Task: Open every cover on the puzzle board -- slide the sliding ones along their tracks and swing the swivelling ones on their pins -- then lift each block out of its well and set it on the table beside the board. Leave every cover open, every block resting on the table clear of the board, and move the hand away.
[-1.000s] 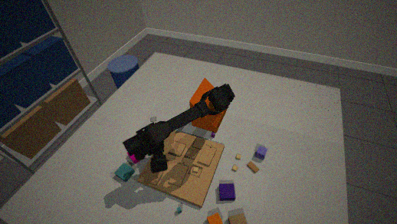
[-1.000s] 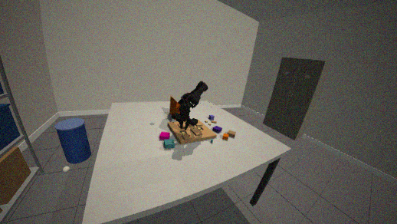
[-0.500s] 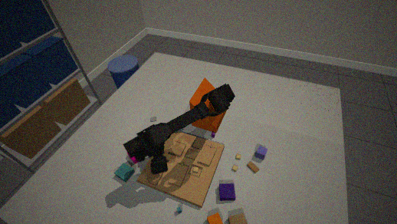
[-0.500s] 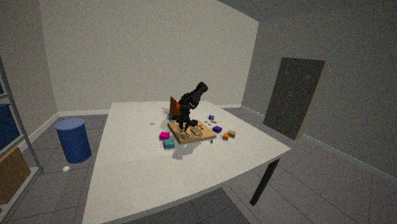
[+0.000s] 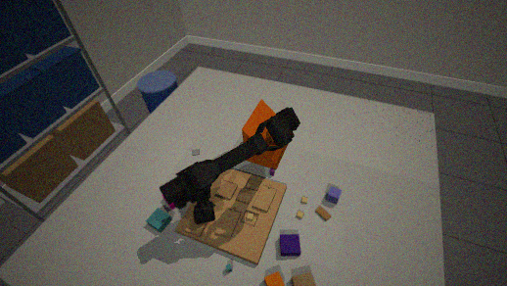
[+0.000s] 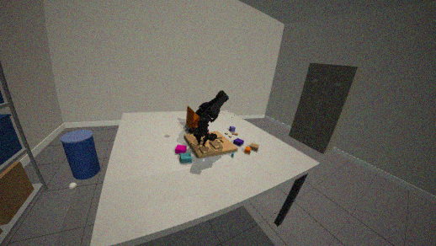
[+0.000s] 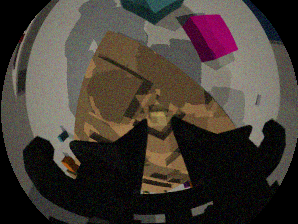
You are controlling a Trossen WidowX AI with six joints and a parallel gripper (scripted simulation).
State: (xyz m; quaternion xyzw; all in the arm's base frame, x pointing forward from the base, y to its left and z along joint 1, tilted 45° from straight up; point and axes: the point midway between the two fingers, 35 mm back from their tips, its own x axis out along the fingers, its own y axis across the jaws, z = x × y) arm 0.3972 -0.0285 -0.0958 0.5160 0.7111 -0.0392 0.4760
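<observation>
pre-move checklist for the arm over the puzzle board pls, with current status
1. Claw over the puzzle board: ok.
2. Claw fingers standing apart: ok.
3. Teal block off the board: ok.
4. Magenta block off the board: ok.
5. All covers open: cannot tell, arm and shadow hide part.
6. Hand away from the board: not ok.

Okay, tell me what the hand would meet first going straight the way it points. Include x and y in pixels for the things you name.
Probably the small pale-tan piece [image 7: 158, 118] on the puzzle board [image 5: 251, 249] [image 6: 227, 148] [image 7: 117, 46], just ahead of the hand [image 6: 202, 144] [image 7: 158, 120]; depth is unclear.
</observation>
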